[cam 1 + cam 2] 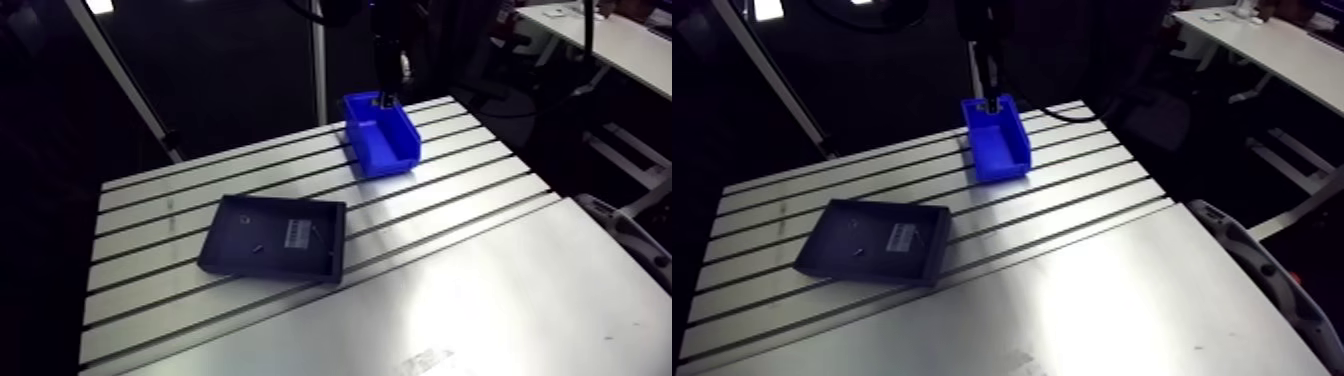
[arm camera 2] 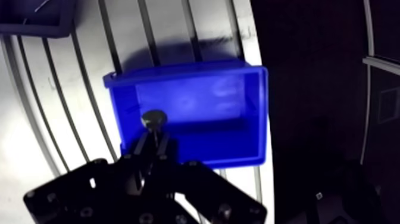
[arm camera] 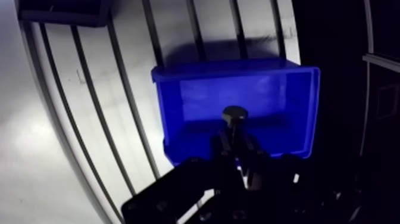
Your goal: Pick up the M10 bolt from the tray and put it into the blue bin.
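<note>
Only wrist-side, bolt (image 3: 234,113) in jaws, above bin (image 3: 196,95)

M10 bolt (image 3: 234,113): dark, head pointing away from wrist, shank pinched btwn gripper (image 3: 237,138) fingers, hanging over blue bin (image 3: 286,95) interior. Bin upright, open-top. Dark tray (image 1: 225,255) lay flat, well apart from bin.

A slotted aluminium table (image 1: 480,290), glare on its smooth near part.
</note>
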Robot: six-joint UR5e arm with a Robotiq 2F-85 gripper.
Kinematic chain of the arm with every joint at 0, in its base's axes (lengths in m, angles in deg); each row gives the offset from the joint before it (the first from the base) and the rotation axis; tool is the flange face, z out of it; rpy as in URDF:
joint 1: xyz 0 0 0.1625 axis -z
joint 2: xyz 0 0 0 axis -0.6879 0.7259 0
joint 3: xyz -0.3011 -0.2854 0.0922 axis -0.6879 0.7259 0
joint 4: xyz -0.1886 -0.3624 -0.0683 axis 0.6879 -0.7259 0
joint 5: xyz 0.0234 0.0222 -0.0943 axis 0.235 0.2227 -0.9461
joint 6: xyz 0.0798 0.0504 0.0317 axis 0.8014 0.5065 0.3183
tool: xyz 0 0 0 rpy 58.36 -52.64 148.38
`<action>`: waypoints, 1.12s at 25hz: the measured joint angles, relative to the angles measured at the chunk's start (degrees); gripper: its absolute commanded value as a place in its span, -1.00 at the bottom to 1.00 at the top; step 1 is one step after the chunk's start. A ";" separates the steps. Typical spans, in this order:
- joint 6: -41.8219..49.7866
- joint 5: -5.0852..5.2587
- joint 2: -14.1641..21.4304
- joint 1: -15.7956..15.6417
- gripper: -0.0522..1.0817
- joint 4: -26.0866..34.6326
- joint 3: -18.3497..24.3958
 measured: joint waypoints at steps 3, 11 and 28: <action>0.22 -0.01 -1.28 0.22 0.94 -0.09 0.40; 0.49 -0.04 -3.75 0.78 0.94 -1.65 0.79; 0.78 -0.18 -8.58 1.10 0.90 -4.92 0.76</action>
